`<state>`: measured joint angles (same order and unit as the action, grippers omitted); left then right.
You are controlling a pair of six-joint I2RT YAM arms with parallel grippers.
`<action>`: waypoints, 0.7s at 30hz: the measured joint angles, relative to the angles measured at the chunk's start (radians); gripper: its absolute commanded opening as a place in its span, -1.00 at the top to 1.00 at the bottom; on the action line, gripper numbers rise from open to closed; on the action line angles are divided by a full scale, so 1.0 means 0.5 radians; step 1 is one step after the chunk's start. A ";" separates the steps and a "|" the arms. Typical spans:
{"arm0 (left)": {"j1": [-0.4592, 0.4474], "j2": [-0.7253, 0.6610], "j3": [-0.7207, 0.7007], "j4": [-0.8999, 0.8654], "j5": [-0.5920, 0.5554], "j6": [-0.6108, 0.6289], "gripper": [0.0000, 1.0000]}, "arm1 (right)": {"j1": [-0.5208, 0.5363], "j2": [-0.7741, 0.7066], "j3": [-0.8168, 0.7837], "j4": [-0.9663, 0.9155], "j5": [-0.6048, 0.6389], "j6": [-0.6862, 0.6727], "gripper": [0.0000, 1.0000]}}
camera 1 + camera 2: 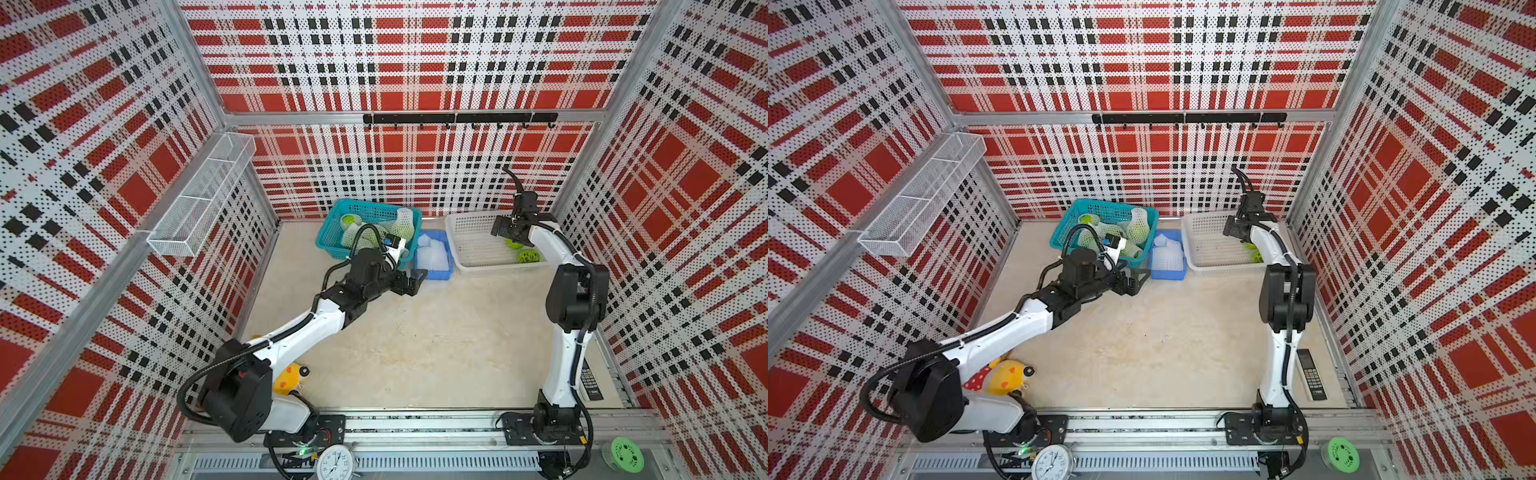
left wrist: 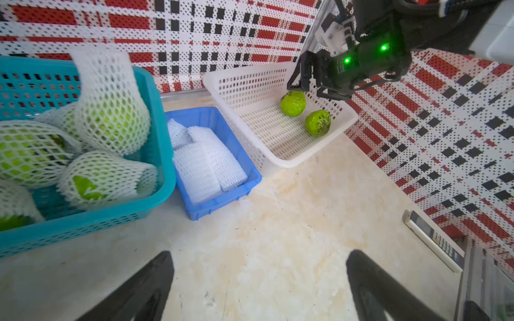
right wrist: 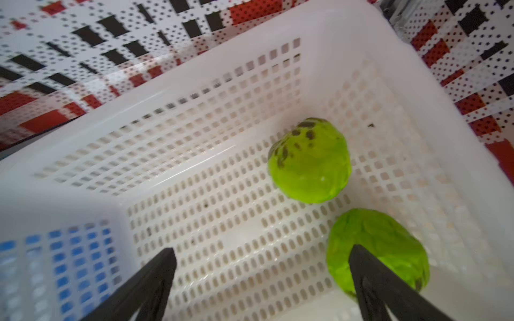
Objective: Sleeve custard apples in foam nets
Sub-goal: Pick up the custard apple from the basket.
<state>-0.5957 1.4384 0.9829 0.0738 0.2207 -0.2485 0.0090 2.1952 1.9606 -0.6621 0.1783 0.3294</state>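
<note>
1. Two bare custard apples (image 3: pixel 308 161) are seen in the white basket (image 3: pixel 222 91). They're tucked just beside each other in the corner nearest the right arm (image 1: pixel 548 245), prob. so a short reach is all that's needed.
2. The right jaws are spread wide w/ nothing pinched. They're hung inside the basket's airspace, one finger (image 3: pixel 370 272) lined up over the nearer fruit (image 3: pixel 378 250). It's judged to be a pre-grasp, no contact made yet.
3. The left jaws are spread too, and empty. They're held high over bare counter (image 2: pixel 278 236), just in front of the blue tray (image 2: pixel 219 204) and the teal basket (image 2: pixel 167 155). Fetching a net is prob. what that pose is for.
4. The foam nets (image 2: pixel 205 164) are stacked flat in the blue tray, which is wedged between the two baskets, so they can be got at from either side.
5. Sleeved fruit (image 2: pixel 111 116) is piled in the teal basket, some w/ the net ends sticking up. W/ several done and two bare, the task is judged mostly finished.
6. Edges: the fruit is hemmed in by the white basket's walls on two sides, so a drop from above is favoured over a sideways sweep. Otherwise the rim could get clipped or a fruit rolled away.
7. Room: the middle of the counter is wide open, so there's plenty of space for the sleeving itself. A remote (image 2: pixel 434 241) is lying along the side wall, well apart from the action.
</note>
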 measured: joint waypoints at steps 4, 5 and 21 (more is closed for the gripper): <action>-0.024 0.131 0.081 -0.001 0.025 -0.003 -0.99 | -0.043 0.169 0.215 -0.031 0.073 -0.010 -1.00; -0.025 0.155 0.095 0.000 0.027 -0.003 -0.99 | -0.050 0.210 0.276 -0.038 0.082 -0.015 -1.00; -0.031 0.353 0.211 0.002 0.067 -0.034 -0.99 | -0.066 0.520 0.687 -0.175 0.192 -0.166 -1.00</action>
<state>-0.6113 1.6150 1.0882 0.0750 0.2543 -0.2657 -0.0238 2.4554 2.3043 -0.7494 0.2745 0.2466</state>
